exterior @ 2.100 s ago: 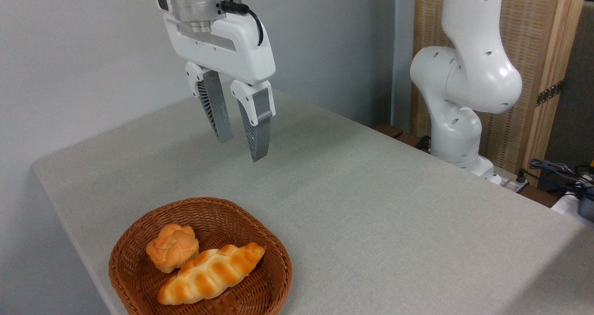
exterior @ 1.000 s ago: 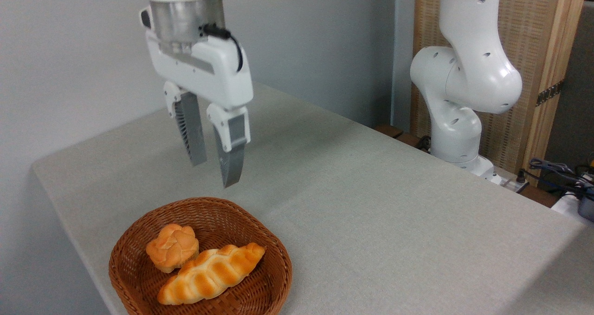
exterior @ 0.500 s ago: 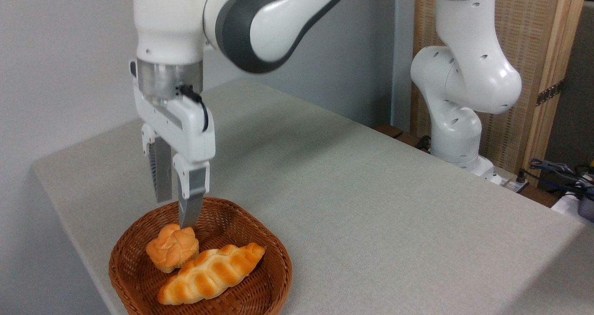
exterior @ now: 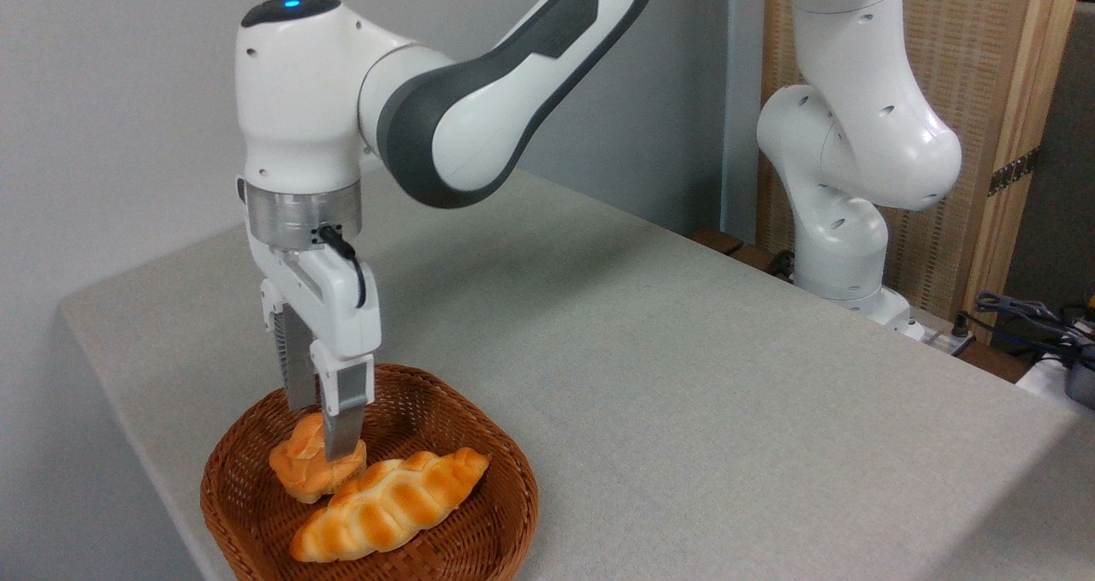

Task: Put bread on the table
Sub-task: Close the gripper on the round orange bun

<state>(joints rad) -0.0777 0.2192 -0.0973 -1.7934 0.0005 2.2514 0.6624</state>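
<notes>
The small round golden-orange bun with a knotted top [exterior: 310,470] sits inside the round brown wicker basket [exterior: 479,547], at its left side and touching the longer braided, pointed-end loaf [exterior: 389,504] that lies across the basket's middle. The white arm's two-finger gripper [exterior: 323,440] points straight down over the bun, with the near grey finger overlapping the bun's top and the far finger behind it; I cannot tell whether the jaws are pressing on the bun or not. The large table with its light grey-beige cloth surface [exterior: 684,376] carries nothing but the basket. By my reading the task is in its early part: the gripper is over the bun, whether or not it has secured it yet, while lifting it out of the basket and laying it on the cloth both remain.
</notes>
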